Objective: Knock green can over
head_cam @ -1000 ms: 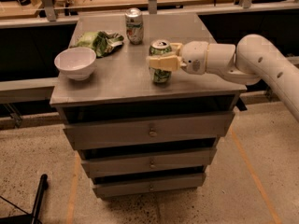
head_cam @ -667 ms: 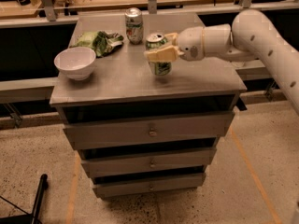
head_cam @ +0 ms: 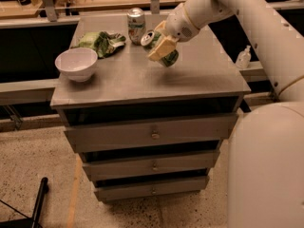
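We are seeing the gripper over the back middle of the grey cabinet top, its jaws pinching the green can. The can is leaning steeply, its silver top tipping toward 1 silver-white can just beside it. A white bowl is sitting at the left, near a crumpled bag.

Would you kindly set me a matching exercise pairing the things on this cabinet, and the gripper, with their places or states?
1 green can
2 bowl
3 silver can
4 gripper

a upright at the back of the tabletop
b near the left front corner
c tilted, off upright
d closed on the green can, above the tabletop

Pairs: 1-c, 2-b, 3-a, 4-d
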